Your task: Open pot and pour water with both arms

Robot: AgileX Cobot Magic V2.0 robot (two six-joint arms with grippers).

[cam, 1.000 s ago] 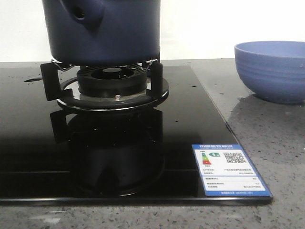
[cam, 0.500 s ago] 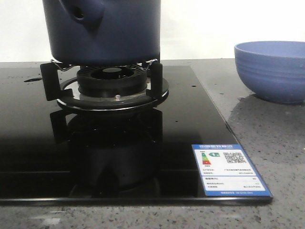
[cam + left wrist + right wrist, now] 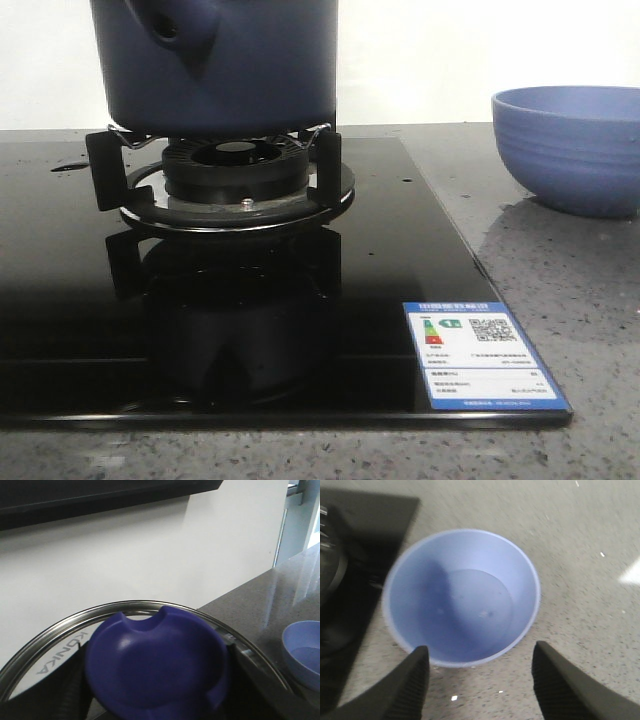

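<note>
**Pot on burner, right jaws wide over bowl**

The pot (image 3: 222, 65) sits on the burner stand (image 3: 225, 180) of the black cooktop (image 3: 400, 250); the right gripper (image 3: 479, 672) has jaws spread wide, the periwinkle bowl (image 3: 462, 597) lying just beyond and between them; the left gripper's jaws are hidden behind a blue knob (image 3: 155, 667) on a glass lid (image 3: 50, 645), so their state cannot be told

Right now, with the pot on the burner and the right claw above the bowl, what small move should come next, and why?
Probably lower the right claw and close it on the bowl's near rim. Its fingers stand open, one to each side of that rim, above the counter. The pot sits on the burner stand; the left claw is hidden under the lid knob.
</note>
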